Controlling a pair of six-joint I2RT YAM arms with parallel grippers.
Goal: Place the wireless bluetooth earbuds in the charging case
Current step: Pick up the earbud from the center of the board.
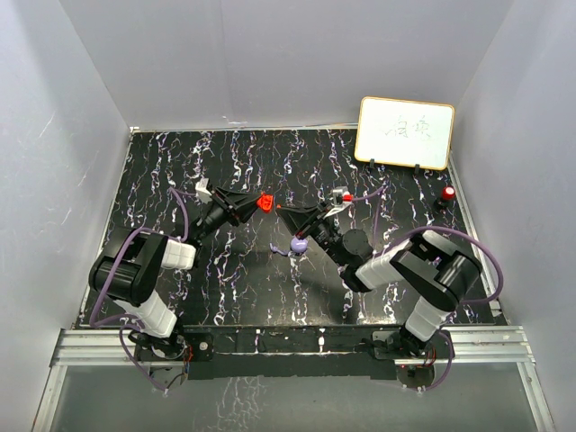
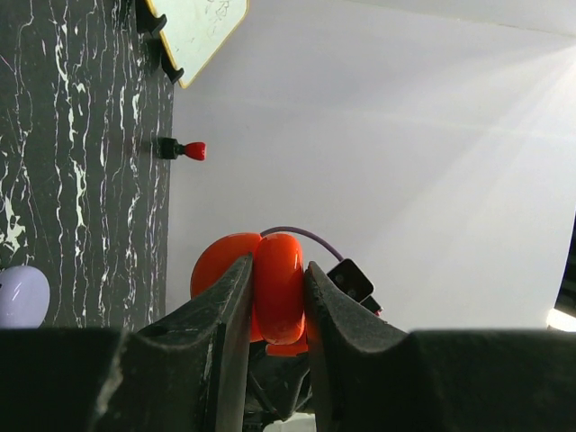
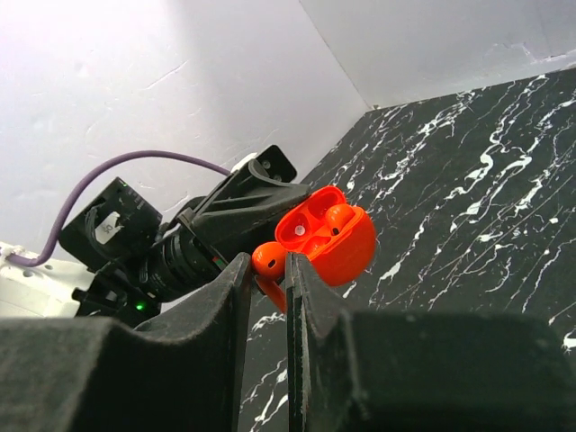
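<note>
My left gripper (image 2: 277, 270) is shut on the red charging case (image 2: 279, 288) and holds it off the table, near the middle (image 1: 265, 202). In the right wrist view the case (image 3: 337, 247) is open toward me, with one red earbud (image 3: 339, 216) seated inside. A second red earbud (image 3: 270, 259) is pinched in my right gripper (image 3: 267, 261), just beside the case's open mouth and to its lower left. From above, the right gripper (image 1: 284, 213) meets the case from the right.
A lilac round case (image 1: 299, 244) lies on the black marbled table (image 1: 225, 270) below the grippers, also seen in the left wrist view (image 2: 20, 295). A whiteboard (image 1: 405, 132) stands at the back right, with a red-capped knob (image 1: 447, 193) in front of it.
</note>
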